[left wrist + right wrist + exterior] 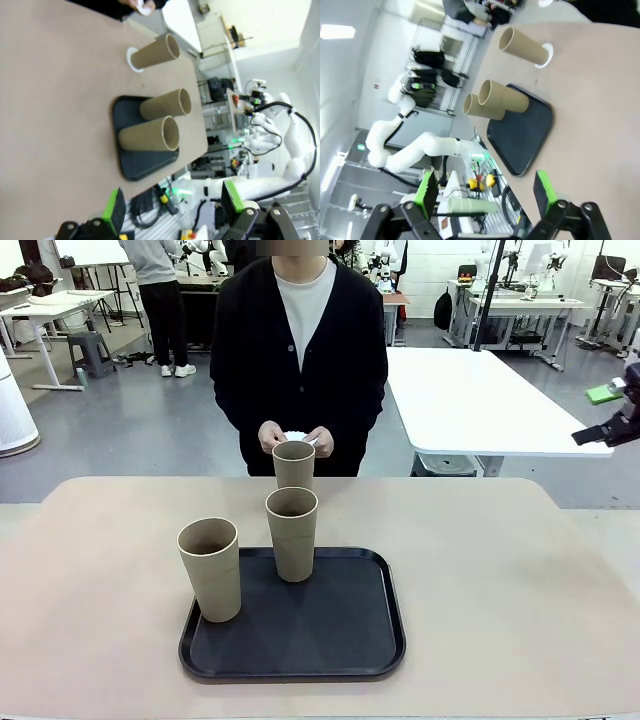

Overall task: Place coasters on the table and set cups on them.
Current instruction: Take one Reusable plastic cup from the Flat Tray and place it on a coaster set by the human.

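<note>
The tray (345, 645) lies on the table (500, 570) near the robot's edge, a little left of the middle. One cup (211, 568) stands on the tray's front left, and a second cup (292, 533) stands at its far edge, behind and right of the first. A third cup (293, 464) stands beyond the tray on a coaster (130, 56), straight behind the second. Behind the table stands a person (250, 350).

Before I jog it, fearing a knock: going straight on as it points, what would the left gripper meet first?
Probably the nearer tall tapered tan-brown cup on the black rounded-square tray; the open left gripper faces it, though depth is unclear.
</note>
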Robot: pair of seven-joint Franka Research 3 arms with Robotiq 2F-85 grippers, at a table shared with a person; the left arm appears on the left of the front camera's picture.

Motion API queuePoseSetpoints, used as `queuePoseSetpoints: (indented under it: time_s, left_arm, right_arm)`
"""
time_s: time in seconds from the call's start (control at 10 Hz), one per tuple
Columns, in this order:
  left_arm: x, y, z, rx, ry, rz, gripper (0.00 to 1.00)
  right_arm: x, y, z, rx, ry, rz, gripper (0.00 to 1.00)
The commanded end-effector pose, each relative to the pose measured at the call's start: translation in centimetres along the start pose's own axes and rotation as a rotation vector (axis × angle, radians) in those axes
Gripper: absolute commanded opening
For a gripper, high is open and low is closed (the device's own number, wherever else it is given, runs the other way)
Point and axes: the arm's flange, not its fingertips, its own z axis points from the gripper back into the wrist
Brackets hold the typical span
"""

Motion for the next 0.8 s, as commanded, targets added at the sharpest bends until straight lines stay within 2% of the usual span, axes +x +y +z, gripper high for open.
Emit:
queuePoseSetpoints:
  time_s: [0.0,0.3,0.7]
  left_arm:
    - [0.0,0.1,0.1,-0.014,-0.009,-0.020,1.00]
    - [0.0,0.1,0.1,-0.014,-0.009,-0.020,1.00]
    - [0.0,0.1,0.1,-0.014,-0.009,-0.020,1.00]
  right_arm:
    - [-1.3,-2.0,1.6,0.045,-0.035,-0.022,1.00]
    - [-5.5,-3.7,3.5,0.059,-0.079,-0.073,1.00]
    - [-9.2,-3.6,2.8,0.026,-0.070,-0.127,1.00]
